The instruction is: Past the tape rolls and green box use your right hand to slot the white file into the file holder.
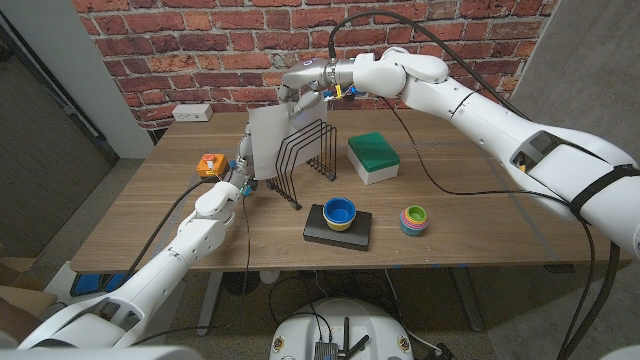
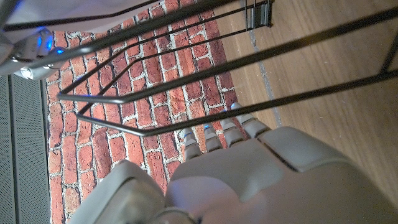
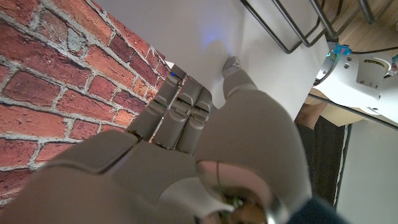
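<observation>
Right hand (image 1: 305, 82) pinched the top edge of one white file (image 1: 264, 145), thumb on one face and fingers (image 3: 177, 106) on the other. File hung near upright at the left end of one black wire file holder (image 1: 307, 155), its lower edge down among the wires; seating unclear. Left hand (image 1: 243, 172) stood at the holder's 8 o'clock, fingertips (image 2: 214, 138) just beside the wires; it was open. One green box (image 1: 373, 156) at the holder's 3 o'clock. One blue-and-yellow bowl (image 1: 339, 213) sat on one black box (image 1: 337, 230) at 5 o'clock. One stack of coloured rolls (image 1: 413, 219) sat farther right. One orange object (image 1: 208, 165) at 9 o'clock on the wooden table (image 1: 480, 190).
</observation>
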Tool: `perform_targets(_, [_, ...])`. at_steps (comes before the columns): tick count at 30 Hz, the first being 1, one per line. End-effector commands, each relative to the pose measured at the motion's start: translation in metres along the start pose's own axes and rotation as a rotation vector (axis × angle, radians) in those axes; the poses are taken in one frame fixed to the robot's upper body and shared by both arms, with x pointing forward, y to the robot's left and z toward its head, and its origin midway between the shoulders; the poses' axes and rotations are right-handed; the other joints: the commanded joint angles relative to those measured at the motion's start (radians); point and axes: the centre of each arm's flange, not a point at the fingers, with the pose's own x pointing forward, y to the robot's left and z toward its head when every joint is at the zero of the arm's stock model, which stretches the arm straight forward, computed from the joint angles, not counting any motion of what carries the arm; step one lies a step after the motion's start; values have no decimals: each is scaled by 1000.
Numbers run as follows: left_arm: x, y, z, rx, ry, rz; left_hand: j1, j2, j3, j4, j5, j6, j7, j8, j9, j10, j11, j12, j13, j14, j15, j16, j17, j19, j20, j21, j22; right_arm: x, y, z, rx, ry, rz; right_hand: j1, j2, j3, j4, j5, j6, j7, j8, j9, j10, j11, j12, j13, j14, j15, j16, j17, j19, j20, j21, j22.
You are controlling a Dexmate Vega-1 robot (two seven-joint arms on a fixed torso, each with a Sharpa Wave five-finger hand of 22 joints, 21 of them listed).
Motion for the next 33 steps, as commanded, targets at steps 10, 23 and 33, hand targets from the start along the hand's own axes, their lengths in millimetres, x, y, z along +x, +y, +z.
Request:
perform_targets(10, [0, 0, 0, 0, 0, 0, 0, 7, 0, 5, 6, -2, -9, 6, 5, 0, -8, 7, 5, 4, -6, 6, 2, 9, 1, 7, 5, -6, -6, -7, -11, -3, 9, -1, 10, 11, 1, 8, 4, -2, 4, 3, 68, -62, 7, 4, -4, -49, 2, 5, -7, -123, 8, 3])
perform_targets(23, [0, 0, 0, 0, 0, 0, 0, 7, 0, 5, 6, -2, -9, 6, 5, -1, -7, 7, 5, 6, -5, 6, 2, 8, 1, 7, 5, -6, -13, -10, -41, -12, 28, -6, 11, 11, 2, 7, 5, 0, 5, 3, 70, -62, 8, 4, -3, -49, 2, 5, -6, -123, 8, 3])
perform_targets(33, [0, 0, 0, 0, 0, 0, -1, 8, 0, 5, 6, -2, -9, 6, 5, -1, -7, 7, 5, 5, -5, 6, 2, 7, 2, 7, 5, -6, -17, -13, -51, -19, 39, -5, 10, 13, 1, 7, 6, -2, 6, 2, 69, -62, 7, 3, -1, -49, 2, 4, -6, -123, 8, 3])
